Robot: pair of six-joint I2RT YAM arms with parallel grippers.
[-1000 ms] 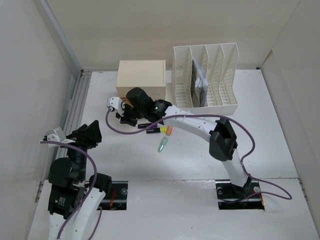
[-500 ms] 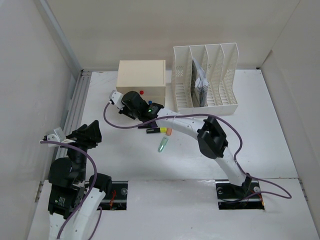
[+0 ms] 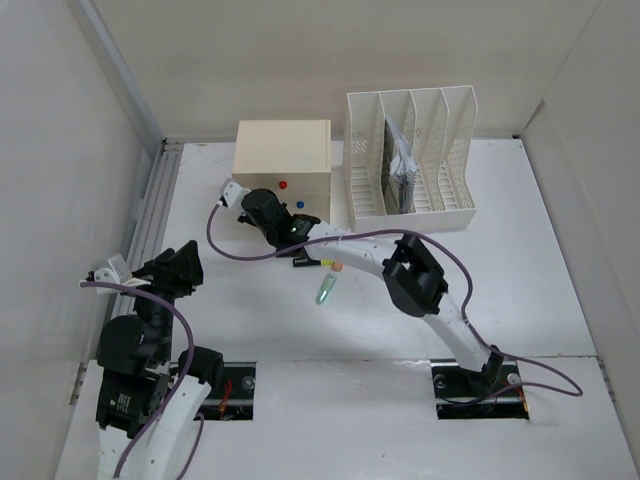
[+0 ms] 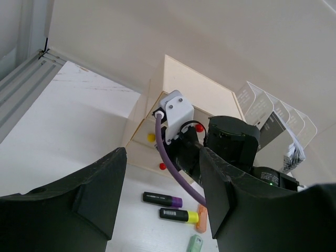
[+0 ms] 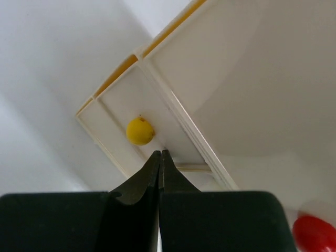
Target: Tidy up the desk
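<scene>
The white surface [image 3: 560, 260] carries the cream drawer box [image 3: 282, 150] at its back. My right hand [image 5: 160, 154], pressed together and empty, sits just beside the yellow knob [image 5: 140, 130]; advancing like this could ram the drawer front and miss the knob.

Lab test cell (pale walls), desk [image 3: 560, 300]

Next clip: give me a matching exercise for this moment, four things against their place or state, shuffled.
1. right gripper
2. left gripper
3. file rack
4. mint-green marker

A. lying on the desk, in front of the drawer box
B. fingers shut, by the yellow knob
C. back right, papers in one slot
D. fingers apart, holding nothing

Pairs: 1-B, 2-D, 3-C, 4-A.
</scene>
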